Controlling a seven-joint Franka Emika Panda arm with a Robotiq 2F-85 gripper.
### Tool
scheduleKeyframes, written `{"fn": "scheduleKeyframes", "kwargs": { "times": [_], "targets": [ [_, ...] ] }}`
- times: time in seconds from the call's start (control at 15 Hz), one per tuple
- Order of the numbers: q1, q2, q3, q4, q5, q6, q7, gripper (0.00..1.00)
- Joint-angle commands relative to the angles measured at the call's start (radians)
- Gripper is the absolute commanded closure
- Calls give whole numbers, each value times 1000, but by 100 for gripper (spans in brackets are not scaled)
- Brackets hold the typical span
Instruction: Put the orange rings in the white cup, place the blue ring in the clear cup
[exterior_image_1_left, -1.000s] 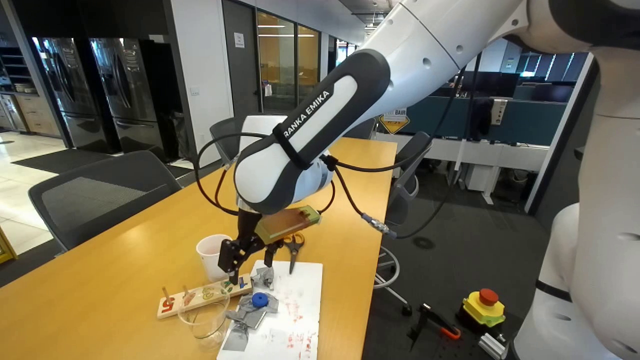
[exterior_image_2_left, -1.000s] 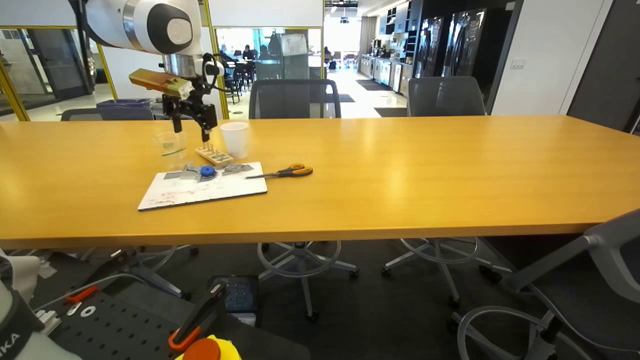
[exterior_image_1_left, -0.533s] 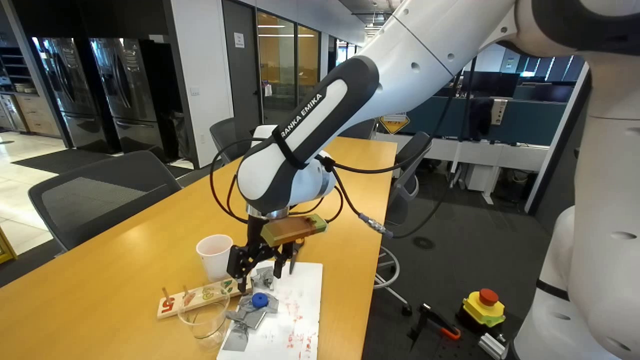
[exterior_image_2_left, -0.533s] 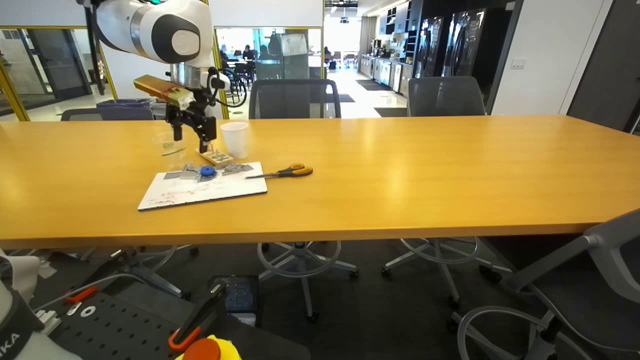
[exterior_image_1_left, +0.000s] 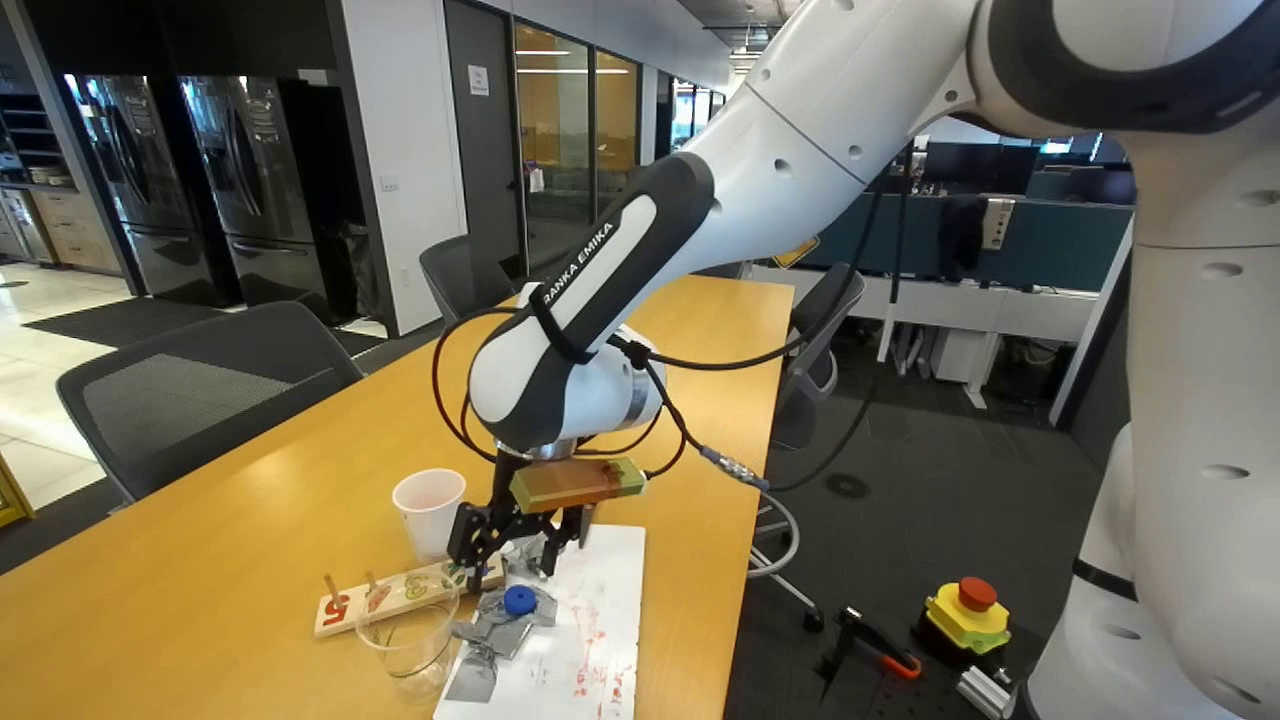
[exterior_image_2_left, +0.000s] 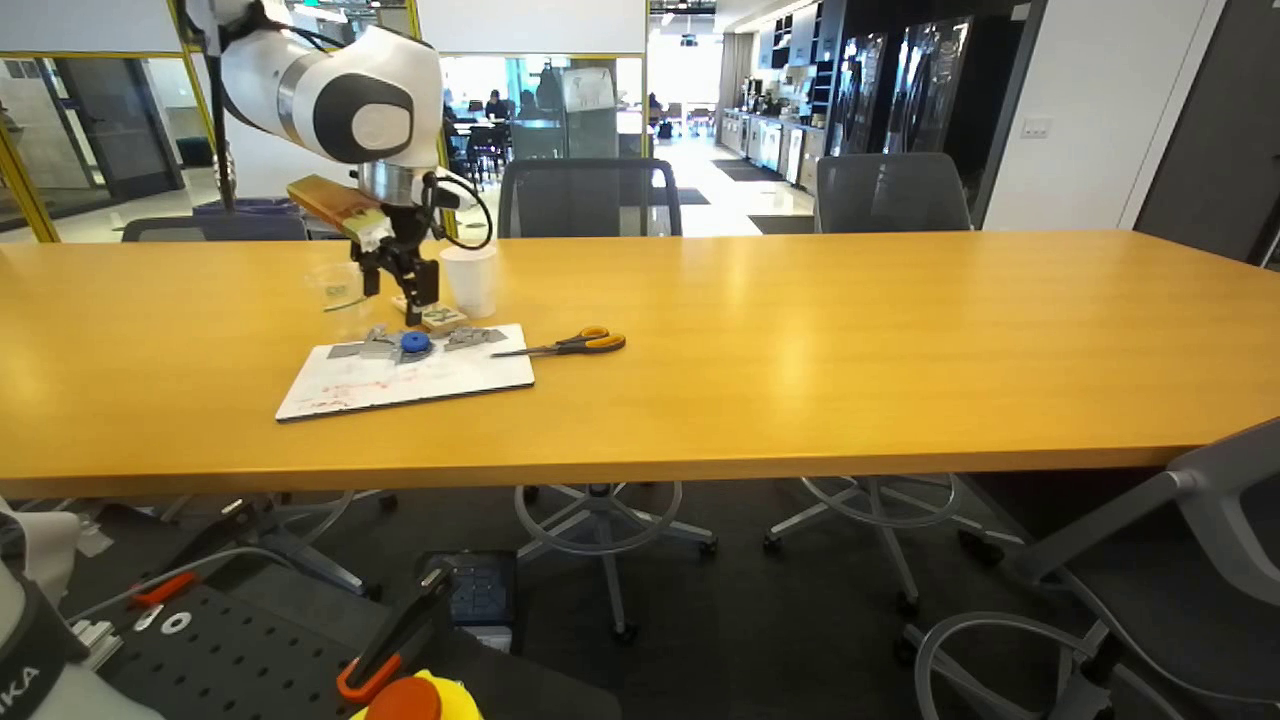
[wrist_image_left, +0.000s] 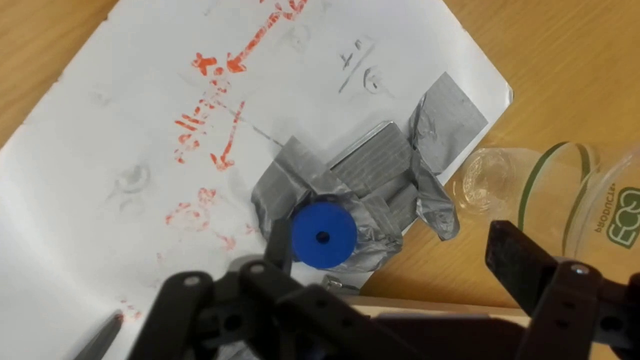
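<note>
While one blue ring (wrist_image_left: 331, 220) sits on crumpled grey tape (wrist_image_left: 372, 220) near the edge of one red-scribbled whiteboard (exterior_image_1_left: 605, 570), one clear cup (exterior_image_1_left: 415, 655) stands just beside that edge. Next comes one wooden strip (exterior_image_2_left: 445, 318) with at least two pegs (exterior_image_1_left: 332, 588), and near the strip one white cup (exterior_image_1_left: 427, 518), upright. One pair of scissors (exterior_image_2_left: 575, 345) lies with its blade tips over the whiteboard. Long and yellow-brown, the desk (exterior_image_2_left: 850, 350) runs under everything, with grey chairs (exterior_image_2_left: 590, 200) around it and two steel fridges (exterior_image_1_left: 240, 160) farther off. Sloping down from above, the white arm (exterior_image_1_left: 760, 195) points the gripper (exterior_image_1_left: 511, 580) at the whiteboard's edge, its fingers (wrist_image_left: 520, 270) wide apart, near the ring
</note>
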Motion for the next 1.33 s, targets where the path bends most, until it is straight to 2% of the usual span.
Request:
{"fn": "scheduleKeyframes", "kwargs": {
  "times": [0.0,0.53,0.87,1.27],
  "targets": [
    [-2,41,19,24,21,70,42,0],
    [36,83,-1,8,-48,169,160,0],
    [44,95,-6,7,-63,189,198,0],
    [100,83,-92,-3,-200,181,332,0]
  ]
}}
